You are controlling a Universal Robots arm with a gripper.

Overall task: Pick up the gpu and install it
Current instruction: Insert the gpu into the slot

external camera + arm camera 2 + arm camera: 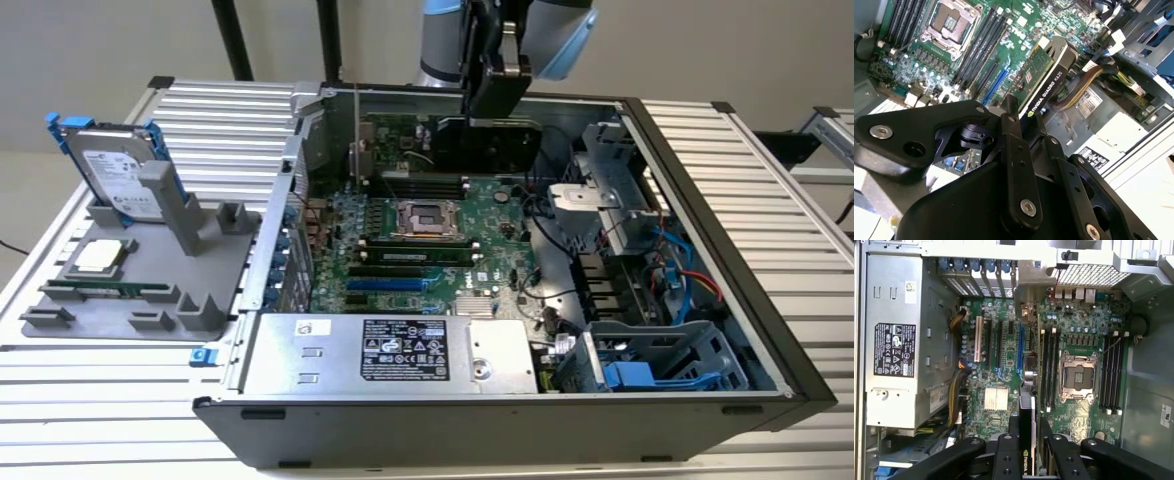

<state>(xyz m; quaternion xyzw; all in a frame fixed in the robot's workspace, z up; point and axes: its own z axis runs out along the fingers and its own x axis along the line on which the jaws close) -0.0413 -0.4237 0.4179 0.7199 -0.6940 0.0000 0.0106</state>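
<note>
Second wrist view: what has the gripper [1026, 119] got?

It is clamped on the gpu [1048, 70] — black metal fingers [1011, 130] pressed against the card's two flat faces, near one end.

Where does the card sit?

Above the open case [467, 425], over the green motherboard [507, 265]. In the first wrist view it is edge-on, above the strip between the blue slot [1019, 347] and the long black memory slots [1048, 370]. Its far edge does not touch the board.

And the look of it?

Thin and rectangular — glossy green circuit board on one face, black shroud on the other. At the case's near end in the exterior view lies a silver sheet-metal power supply [320, 355], and the square processor socket [424, 215] has a bright metal frame.
</note>
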